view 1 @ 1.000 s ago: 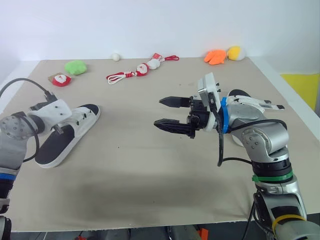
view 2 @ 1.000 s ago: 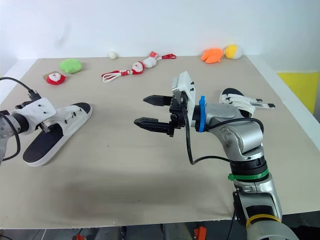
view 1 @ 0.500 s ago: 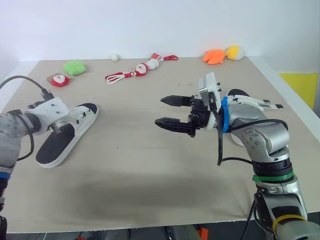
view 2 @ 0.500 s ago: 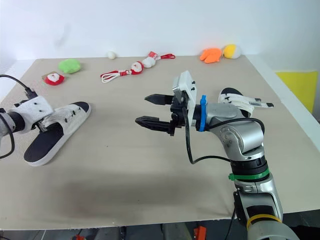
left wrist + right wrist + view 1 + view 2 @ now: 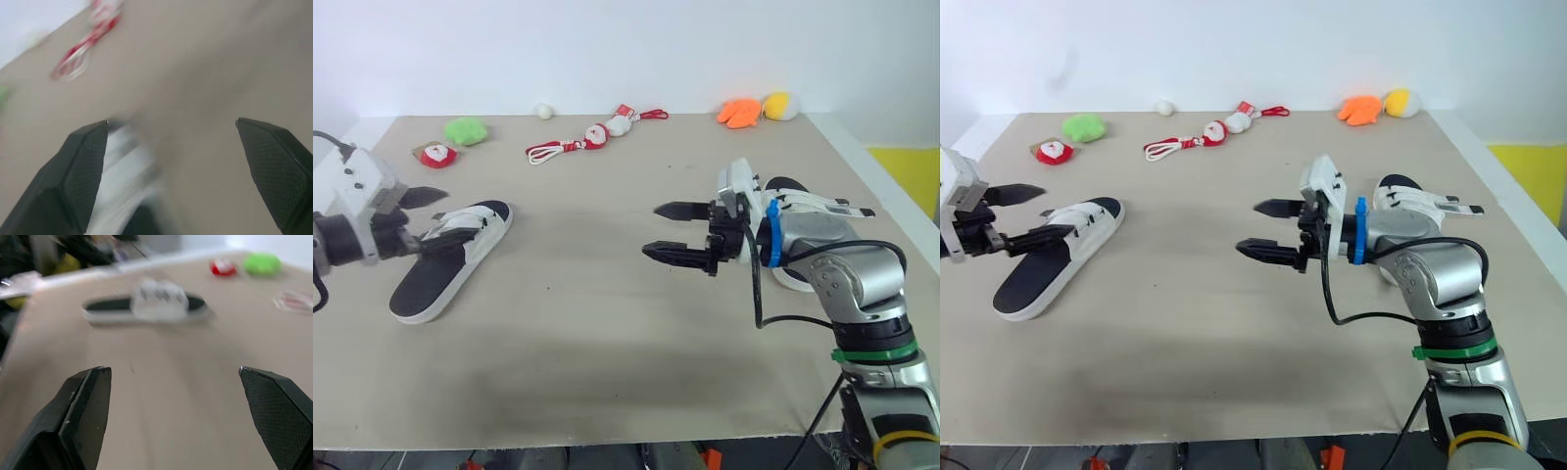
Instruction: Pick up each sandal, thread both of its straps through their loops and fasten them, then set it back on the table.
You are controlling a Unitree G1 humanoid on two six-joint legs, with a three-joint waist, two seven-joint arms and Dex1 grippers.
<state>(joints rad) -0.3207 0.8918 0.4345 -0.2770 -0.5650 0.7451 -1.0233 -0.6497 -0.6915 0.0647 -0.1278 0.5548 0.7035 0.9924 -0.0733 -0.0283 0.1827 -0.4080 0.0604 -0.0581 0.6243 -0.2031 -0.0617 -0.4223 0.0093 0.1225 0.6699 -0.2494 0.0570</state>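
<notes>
Left eye view: we note left claw (image 5: 453, 216) spread over sandal (image 5: 450, 262) at nine o'clock on desk (image 5: 607, 343); right claw (image 5: 652, 230) spread, empty; second sandal (image 5: 803, 204) at three o'clock.

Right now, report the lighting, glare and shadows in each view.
Left eye view: soft, even light over the table, no glare; the left sandal casts only a thin shadow along its sole. Right wrist view: the same flat light, no glare on the table.
</notes>
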